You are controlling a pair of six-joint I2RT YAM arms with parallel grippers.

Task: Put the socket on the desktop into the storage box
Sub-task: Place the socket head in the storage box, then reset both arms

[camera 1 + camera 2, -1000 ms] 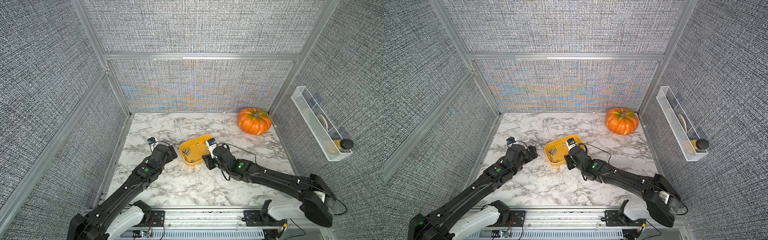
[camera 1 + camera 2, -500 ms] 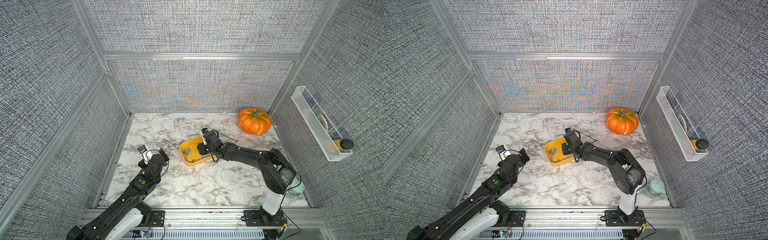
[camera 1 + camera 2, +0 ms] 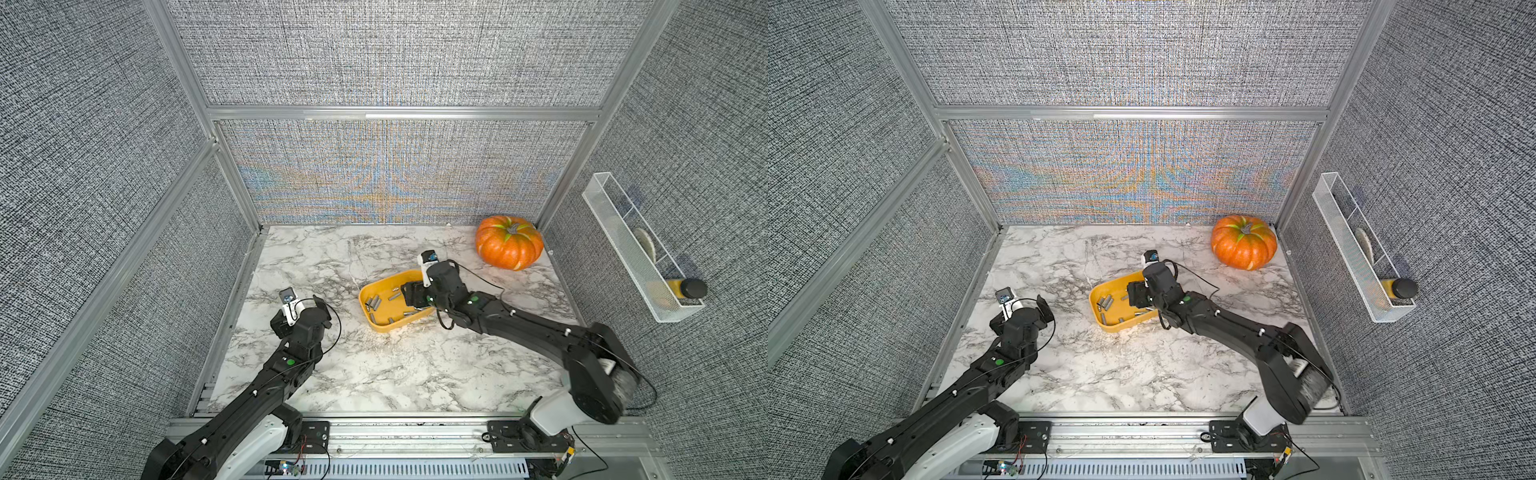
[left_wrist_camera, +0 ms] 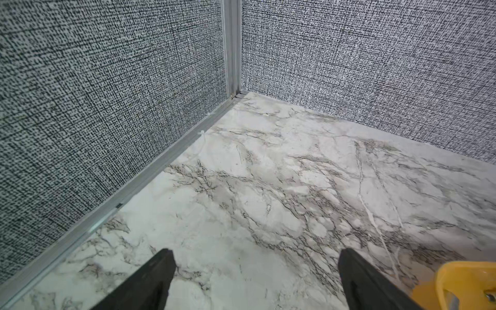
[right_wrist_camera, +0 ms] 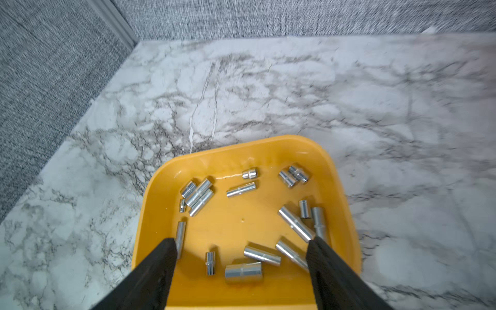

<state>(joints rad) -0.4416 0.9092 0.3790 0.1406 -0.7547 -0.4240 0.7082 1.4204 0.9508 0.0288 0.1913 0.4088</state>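
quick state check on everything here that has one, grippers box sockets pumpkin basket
left gripper, open, empty, above the desktop
right gripper, open, empty, above the storage box
storage box, upright on desktop, holding sockets
sockets, loose in the box, none gripped
pumpkin, upright, stem up
wall basket, hanging, bottle inside

Left pincer (image 4: 256, 251) wide open; left arm (image 3: 286, 361) low, outstretched. Right pincer (image 5: 243, 240) spread; right arm (image 3: 519, 328) stretched forward.

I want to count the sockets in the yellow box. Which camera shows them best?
The right wrist view: the sockets lie close and sharp inside the storage box. Both top views show them tiny, some behind the right gripper. The left wrist view catches only a corner of the box.
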